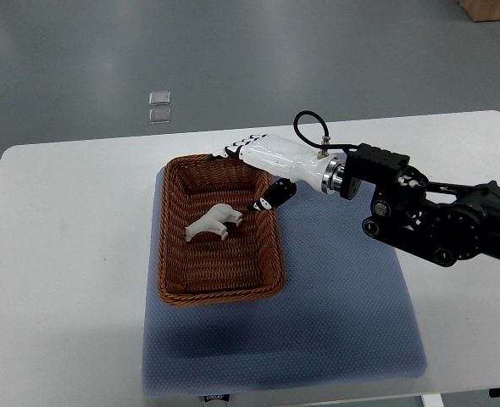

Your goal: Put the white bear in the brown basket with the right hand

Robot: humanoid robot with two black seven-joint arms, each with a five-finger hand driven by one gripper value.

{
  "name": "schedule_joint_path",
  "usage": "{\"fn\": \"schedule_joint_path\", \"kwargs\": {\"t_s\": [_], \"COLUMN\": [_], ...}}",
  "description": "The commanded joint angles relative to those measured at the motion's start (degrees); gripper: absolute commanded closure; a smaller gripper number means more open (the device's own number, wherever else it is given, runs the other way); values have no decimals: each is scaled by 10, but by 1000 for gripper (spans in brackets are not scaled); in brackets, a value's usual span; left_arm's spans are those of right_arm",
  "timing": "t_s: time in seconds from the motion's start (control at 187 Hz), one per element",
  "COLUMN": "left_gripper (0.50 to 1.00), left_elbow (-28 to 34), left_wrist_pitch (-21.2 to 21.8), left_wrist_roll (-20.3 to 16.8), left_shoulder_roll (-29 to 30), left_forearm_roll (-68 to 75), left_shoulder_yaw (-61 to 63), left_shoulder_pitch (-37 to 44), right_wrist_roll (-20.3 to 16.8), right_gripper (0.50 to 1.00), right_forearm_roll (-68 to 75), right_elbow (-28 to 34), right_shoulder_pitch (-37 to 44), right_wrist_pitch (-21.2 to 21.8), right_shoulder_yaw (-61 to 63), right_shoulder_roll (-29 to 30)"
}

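The white bear (213,223) lies on its side inside the brown wicker basket (174,280), near the middle. My right hand (252,174) hovers over the basket's far right part, just right of and above the bear. Its fingers (233,151) are spread and its thumb (271,199) points down toward the bear, holding nothing. The right arm (428,212) comes in from the right edge. The left arm is not in view.
The basket rests on a blue-grey mat (335,314) on the white table (63,254). Two small clear squares (159,106) lie on the grey floor beyond the table's far edge.
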Motion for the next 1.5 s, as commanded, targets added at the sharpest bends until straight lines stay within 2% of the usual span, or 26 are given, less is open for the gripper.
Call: {"fn": "schedule_joint_path", "kwargs": {"t_s": [0.0, 0.321, 0.535, 0.819, 1.039, 1.194, 1.29, 1.494], "left_gripper": [500, 500, 500, 500, 500, 500, 500, 500], "left_elbow": [0, 0, 0, 0, 0, 0, 0, 0], "left_wrist_pitch": [0, 0, 1, 1, 1, 0, 0, 0], "left_wrist_roll": [0, 0, 0, 0, 0, 0, 0, 0], "left_shoulder_roll": [0, 0, 0, 0, 0, 0, 0, 0], "left_forearm_roll": [0, 0, 0, 0, 0, 0, 0, 0], "left_shoulder_yaw": [0, 0, 0, 0, 0, 0, 0, 0], "left_shoulder_pitch": [0, 0, 0, 0, 0, 0, 0, 0], "right_wrist_roll": [-1, -14, -16, -21, -65, -95, -94, -85], "right_gripper": [607, 607, 591, 587, 587, 587, 577, 574], "right_forearm_roll": [11, 159, 284, 379, 392, 439, 483, 514], "right_elbow": [-8, -66, -119, -129, -135, -136, -150, -157], "right_shoulder_pitch": [-11, -91, -117, -170, -187, -194, -196, -203], "right_wrist_pitch": [-5, -5, -5, 1, 8, 45, 63, 61], "right_shoulder_yaw": [38, 221, 272, 365, 457, 490, 495, 497], "right_shoulder_roll": [0, 13, 31, 60, 89, 90, 89, 94]}}
